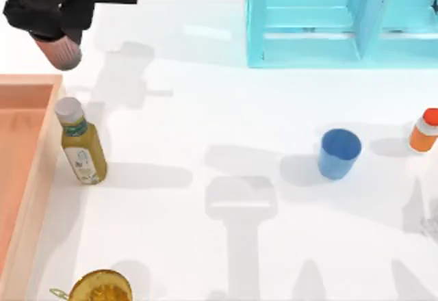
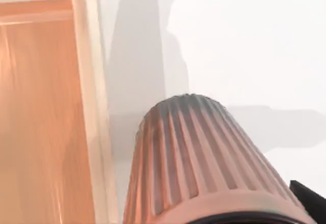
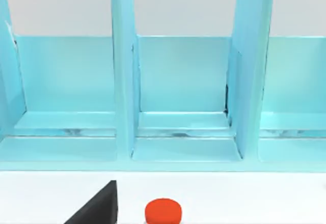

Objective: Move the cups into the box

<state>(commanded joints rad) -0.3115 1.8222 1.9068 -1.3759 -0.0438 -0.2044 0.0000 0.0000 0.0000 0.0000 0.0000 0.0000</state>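
White counter point(image 1: 226, 123), broad and evenly lit, crossed by soft grey arm shadows.

Cyan-blue shelf frame point(image 1: 342, 20) along the far edge, right of centre; upright dividers and shallow bays seen close in the right wrist view point(image 3: 178, 81).

Box point(image 1: 24, 171) at the counter's left edge: light orange-tan wood, shallow, tray-like, thick raised walls, floor bare where visible. Same thick wall and inner floor in the left wrist view point(image 2: 86, 81).

Left claw point(image 1: 51, 20) raised near the far left corner, just beyond the box's far wall. Pinching the pink cup point(image 1: 61, 51): light salmon-pink, ribbed down the sides, tapered, handleless, narrow base pointing down, held off the counter. Ribbing and taper plain in the left wrist view point(image 2: 204, 158), cup hanging beside the box wall, over bare counter.

Yellow-green bottle point(image 1: 81, 144) with grey cap, upright, just beside the box's right wall.

Blue cup point(image 1: 339, 152): plain blue, smooth, tapered, handleless, upright, mouth open, right of centre on the counter, well apart from the box.

Amber-yellow glass vessel point(image 1: 101, 287) at the near edge, left side.

Small orange bottle point(image 1: 424, 130) at the far right, red cap point(image 3: 163, 211).

Right claw point(image 3: 97, 208): one dark finger tip near that cap; spread or pressed together, cannot tell.
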